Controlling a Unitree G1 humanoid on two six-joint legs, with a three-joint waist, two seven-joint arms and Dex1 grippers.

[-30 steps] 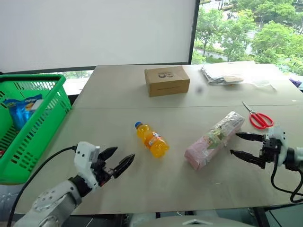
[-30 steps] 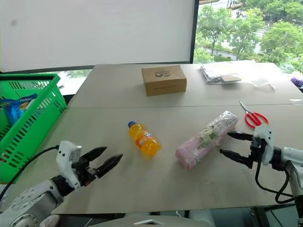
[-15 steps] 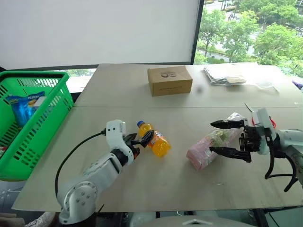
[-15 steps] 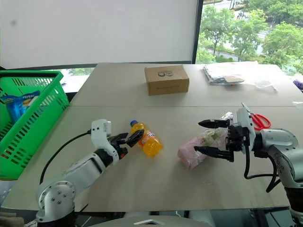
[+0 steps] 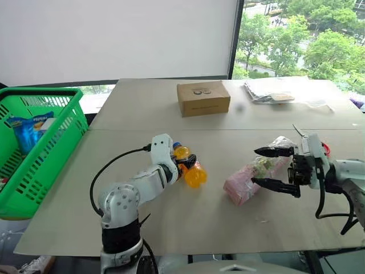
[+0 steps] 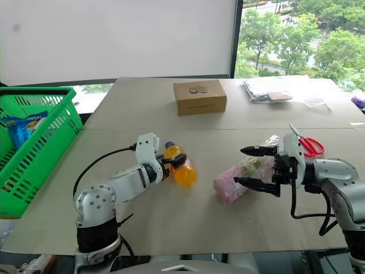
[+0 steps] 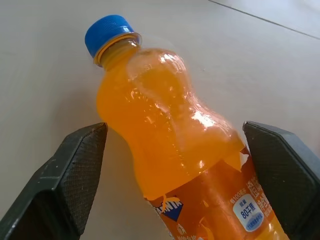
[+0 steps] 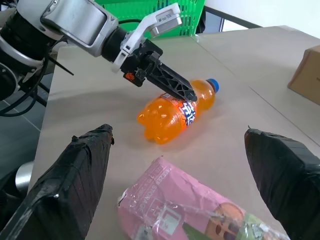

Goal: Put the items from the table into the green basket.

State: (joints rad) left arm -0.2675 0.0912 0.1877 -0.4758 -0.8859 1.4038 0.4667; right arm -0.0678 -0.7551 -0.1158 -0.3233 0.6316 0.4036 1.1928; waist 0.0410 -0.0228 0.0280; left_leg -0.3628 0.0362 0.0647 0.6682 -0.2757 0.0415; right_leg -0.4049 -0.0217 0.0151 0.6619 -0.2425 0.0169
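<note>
Several items on the table (image 5: 171,228) and I've got a gripper at each of two. My left gripper (image 5: 183,164) is down at the orange drink bottle (image 7: 175,150), fingers spread wide with the bottle lying between them. In the left wrist view there's a gap between each pad and the plastic, so no squeeze on it. The bottle is on its side, blue cap (image 7: 107,32) pointing away from me, roughly in the middle of the near half of the table.

My right gripper (image 6: 250,167) is also wide open, pointing in toward the left, one finger above the other, at the right-hand end of the pink plastic-wrapped pack (image 5: 251,180). Can't tell from here if a fingertip is brushing the wrapper. The pack lies at an angle to the right of the bottle, well apart from it.

Green basket (image 5: 63,142) sits off the table's left edge with a blue snack bag (image 5: 25,130) in it. Farther back there's a cardboard box (image 5: 203,98), and red-handled scissors (image 6: 308,144) just beyond my right wrist.
</note>
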